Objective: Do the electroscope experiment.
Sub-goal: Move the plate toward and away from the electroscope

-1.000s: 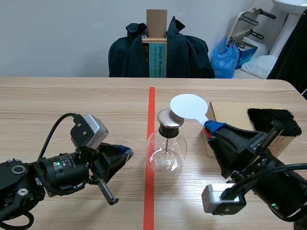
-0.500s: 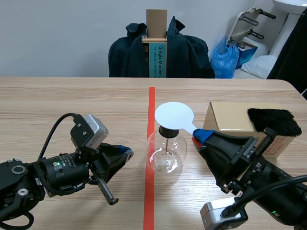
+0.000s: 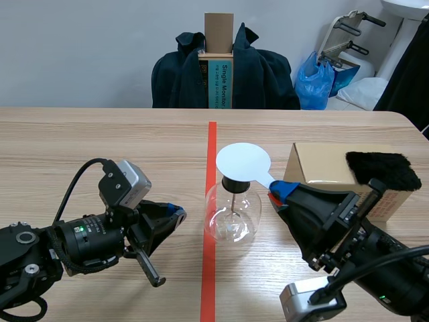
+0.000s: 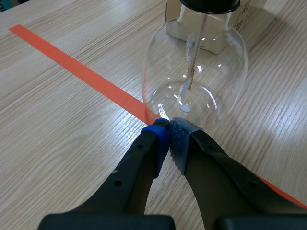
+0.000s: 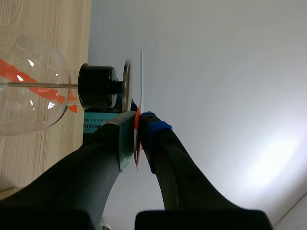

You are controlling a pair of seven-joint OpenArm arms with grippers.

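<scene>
Electroscope (image 3: pixel 232 213), centre frame: right jaws pinch white disc (image 3: pixel 243 161) over its cap, left jaws closed, empty; gentle contact seems next.

The flask (image 3: pixel 232 213) is clear, glossy glass that throws bright highlights, closed by a matt black stopper (image 5: pixel 97 86) under a smooth metal cap (image 5: pixel 126 84), with a thin metal rod (image 4: pixel 194 52) inside. The disc (image 3: pixel 242 162) is a thin, smooth white sheet, plastic by its look. The table (image 3: pixel 100 141) is matt wood with a fine grain, the box (image 3: pixel 322 168) plain matt cardboard, and the fur (image 3: pixel 382 164) on it black and shaggy.
</scene>
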